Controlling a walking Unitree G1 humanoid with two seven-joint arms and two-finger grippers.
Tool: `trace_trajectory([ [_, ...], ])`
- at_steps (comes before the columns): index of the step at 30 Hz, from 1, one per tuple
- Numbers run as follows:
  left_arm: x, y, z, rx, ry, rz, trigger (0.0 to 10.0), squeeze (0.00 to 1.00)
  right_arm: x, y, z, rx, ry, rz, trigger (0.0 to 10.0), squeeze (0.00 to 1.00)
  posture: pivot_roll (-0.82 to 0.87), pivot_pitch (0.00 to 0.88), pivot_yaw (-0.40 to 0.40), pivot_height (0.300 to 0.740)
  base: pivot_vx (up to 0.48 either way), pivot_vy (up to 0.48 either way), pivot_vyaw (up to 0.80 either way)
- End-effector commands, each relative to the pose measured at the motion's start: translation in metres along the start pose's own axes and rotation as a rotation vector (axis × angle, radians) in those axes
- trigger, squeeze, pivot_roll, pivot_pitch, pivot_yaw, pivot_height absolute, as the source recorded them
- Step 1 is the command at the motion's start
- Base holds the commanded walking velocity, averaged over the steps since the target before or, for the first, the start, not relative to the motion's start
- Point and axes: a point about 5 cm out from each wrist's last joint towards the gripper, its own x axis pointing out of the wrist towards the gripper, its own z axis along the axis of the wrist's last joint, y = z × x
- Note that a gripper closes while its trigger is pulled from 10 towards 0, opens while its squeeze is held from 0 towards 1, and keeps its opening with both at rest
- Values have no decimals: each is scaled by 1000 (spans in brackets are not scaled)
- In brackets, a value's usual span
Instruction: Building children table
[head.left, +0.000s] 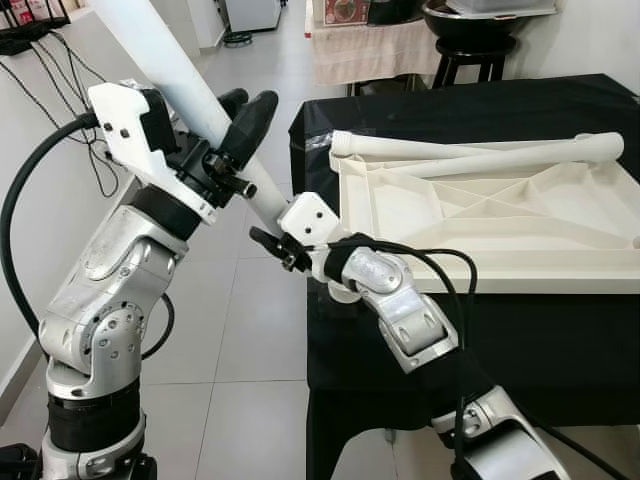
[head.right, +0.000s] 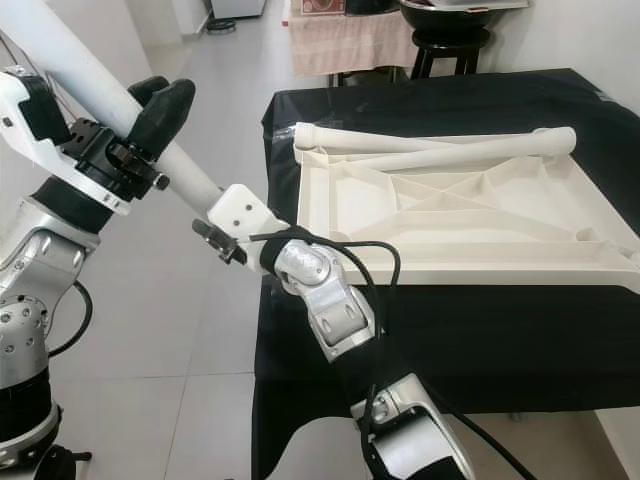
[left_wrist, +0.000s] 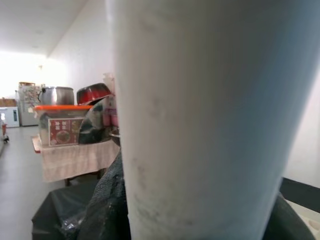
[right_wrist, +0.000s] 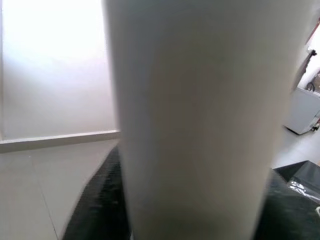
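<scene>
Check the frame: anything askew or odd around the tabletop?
Nothing is damaged. The white tabletop lies upside down on the black-draped table, ribs up, with two loose legs resting across it. Both the left hand and right hand grip a third leg, tilted out over the floor.

black cloth drapes the work table on the right | far: black stool with dark bowl on top | beige-cloth side table left of stool | black cables on left wall | grey tiled floor
</scene>
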Motion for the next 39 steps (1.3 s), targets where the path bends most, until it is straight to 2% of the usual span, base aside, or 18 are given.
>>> trace_trajectory([
  [1,5,-3,0,48,0,-33,0,0,8,8,6,0,1,54,10000,1000,0,25,62,740,0,0,0],
  [10,13,-11,-4,74,-3,-79,0,0,17,11,1,12,93,75,10000,1000,-2,21,58,740,0,0,0],
  [11,14,-12,-4,71,-6,-84,0,0,19,11,2,18,89,71,10000,639,-5,21,56,740,0,0,0],
  [13,14,-12,-4,69,-8,-86,0,0,20,12,3,21,84,67,10000,639,-5,21,56,740,0,0,0],
  [14,15,-13,-4,65,-12,-88,0,0,22,11,5,29,75,54,10000,0,-6,22,58,740,0,0,0],
  [19,16,-13,-5,61,-18,-93,0,0,26,7,6,35,75,19,10000,0,-5,22,58,740,0,0,0],
  [24,18,-14,-5,56,-29,-100,0,0,28,2,-2,12,124,-25,10000,0,-4,22,56,740,0,0,0],
  [26,20,-19,-4,4,-53,-131,0,0,30,-8,-11,34,141,-113,10000,0,-3,20,57,740,0,0,0],
  [31,20,-22,-4,-34,-62,-157,0,0,31,-13,-13,44,131,-154,10000,0,-3,20,57,740,0,0,0],
  [33,13,-30,-4,-117,-40,-254,0,0,30,-22,-16,33,118,-196,10000,0,1,20,59,740,0,0,0],
  [39,9,-28,-3,-144,-36,-275,0,0,29,-23,-16,39,99,-198,10000,0,0,22,60,740,0,0,0],
])
